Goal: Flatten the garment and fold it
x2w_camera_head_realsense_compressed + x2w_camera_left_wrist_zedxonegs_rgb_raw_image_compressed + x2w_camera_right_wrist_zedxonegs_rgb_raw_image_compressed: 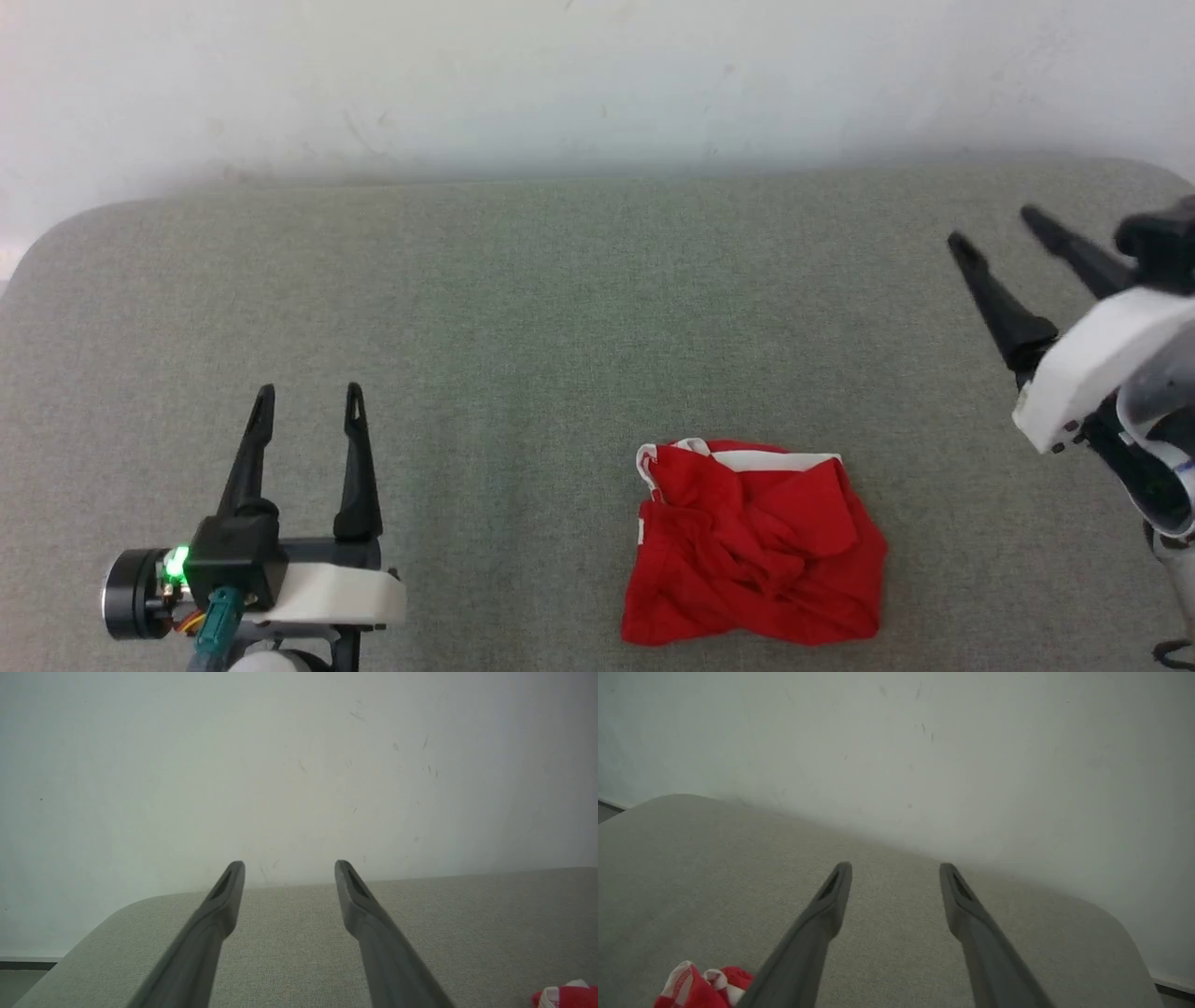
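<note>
Left pincer (310, 390) and right pincer (991, 227), both open and empty, either side of bunched red garment (756, 546) near front edge of desk (523, 308), neither flattened nor folded yet.

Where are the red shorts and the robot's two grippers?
red shorts (756, 551), head view, the crumpled red middle.
left gripper (310, 392), head view, midway between its open fingertips.
right gripper (991, 226), head view, midway between its open fingertips.

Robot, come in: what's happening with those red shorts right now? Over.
Left pincer open, empty. Right pincer open, empty. Red shorts crumpled on grey pad, untouched. Bare pad between pincers and shorts.
</note>
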